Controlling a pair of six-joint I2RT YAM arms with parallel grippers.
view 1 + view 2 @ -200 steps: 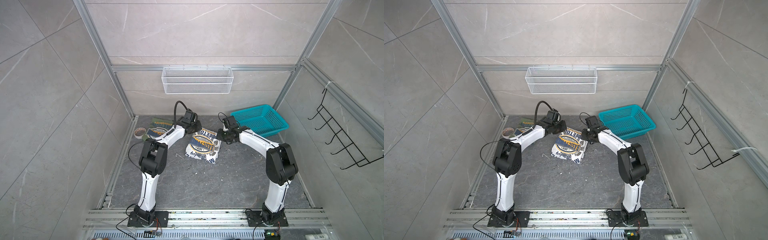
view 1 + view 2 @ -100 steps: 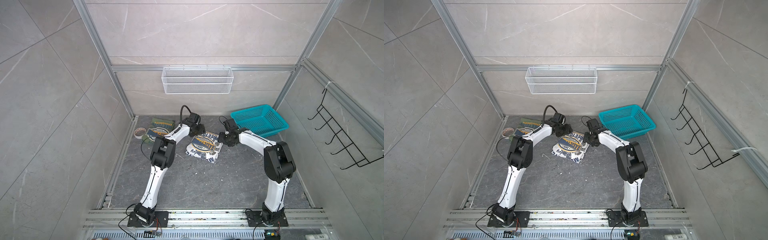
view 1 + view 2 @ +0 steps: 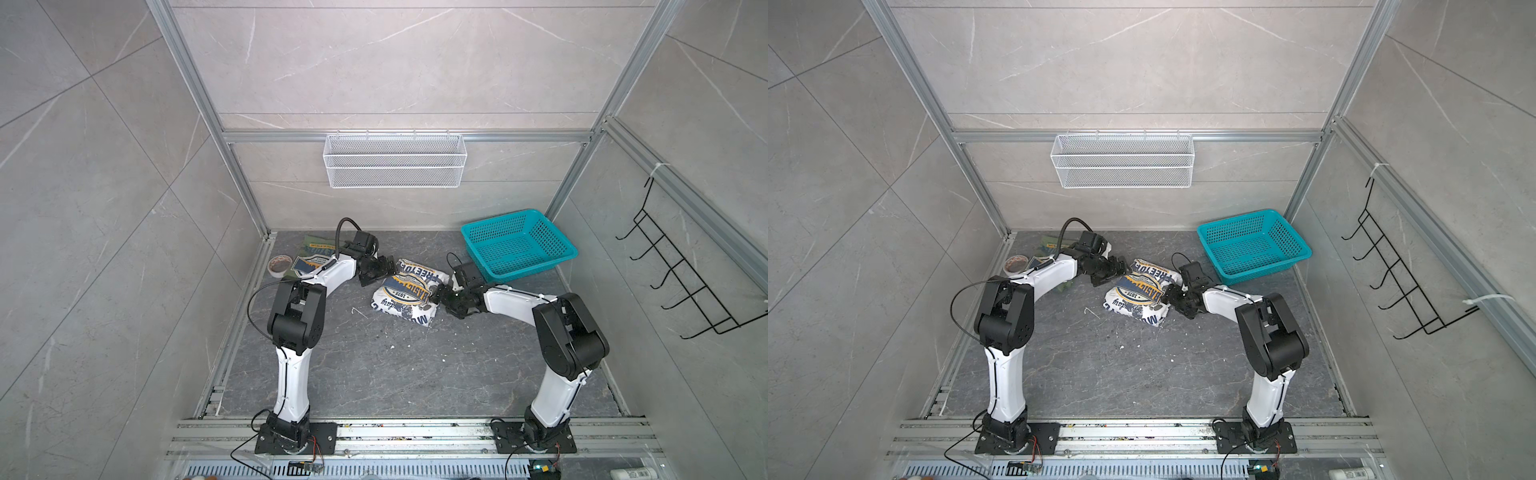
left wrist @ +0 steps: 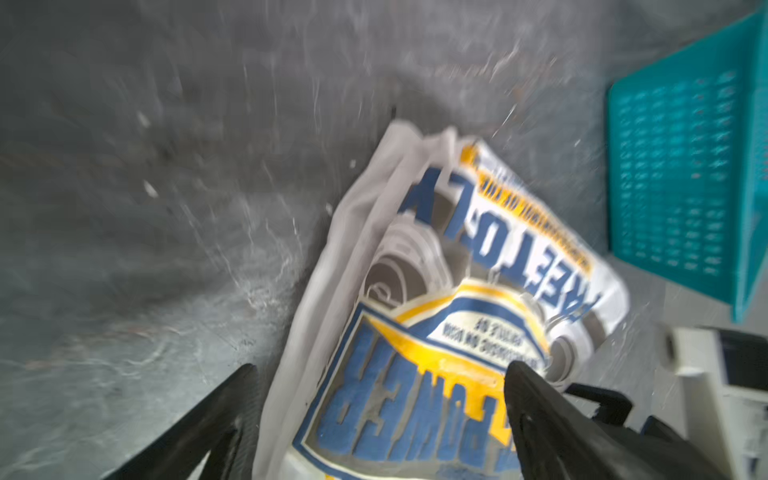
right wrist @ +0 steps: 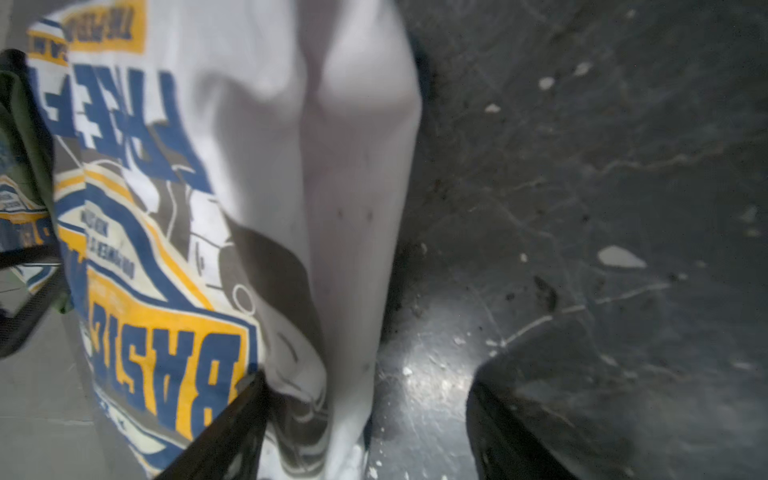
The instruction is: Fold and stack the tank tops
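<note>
Your left tool (image 3: 383,270) and right tool (image 3: 439,297) both stand spread wide, gripping nothing. Between them the white tank top (image 3: 405,293) lies as a soft folded rectangle, print up, on the veined grey tabletop (image 3: 374,365); the olive tank top (image 3: 309,259) lies flat behind your left tool.

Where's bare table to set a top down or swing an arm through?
Widest bare stretch: the table between the white tank top and the front rail. A narrower strip lies behind that top, between the olive tank top and the teal basket. Crowded: the back left corner, with the olive top, tape roll and left arm.
</note>
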